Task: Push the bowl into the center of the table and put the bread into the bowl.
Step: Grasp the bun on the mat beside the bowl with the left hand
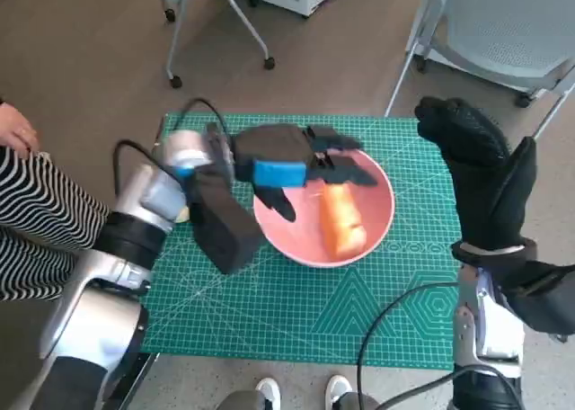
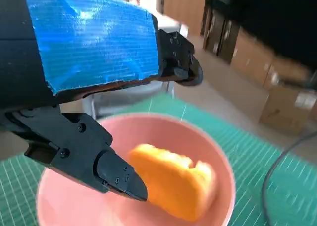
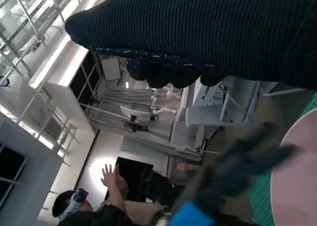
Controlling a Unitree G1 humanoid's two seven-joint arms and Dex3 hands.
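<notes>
Bread (image 1: pixel 341 223) in bowl (image 1: pixel 382 221); left hand (image 1: pixel 301 163) over it, prob. empty.

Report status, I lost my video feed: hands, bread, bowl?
Left robot hand open over the bowl. Bread lies inside it. Right robot hand raised clear, holding nothing. No obstruction.

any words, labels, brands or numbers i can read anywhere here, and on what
None can be read.
The green cutting mat carries only grid lines and angle marks; any figures along them are too small to read.
The blue tape on the left robot hand is blank.
</notes>
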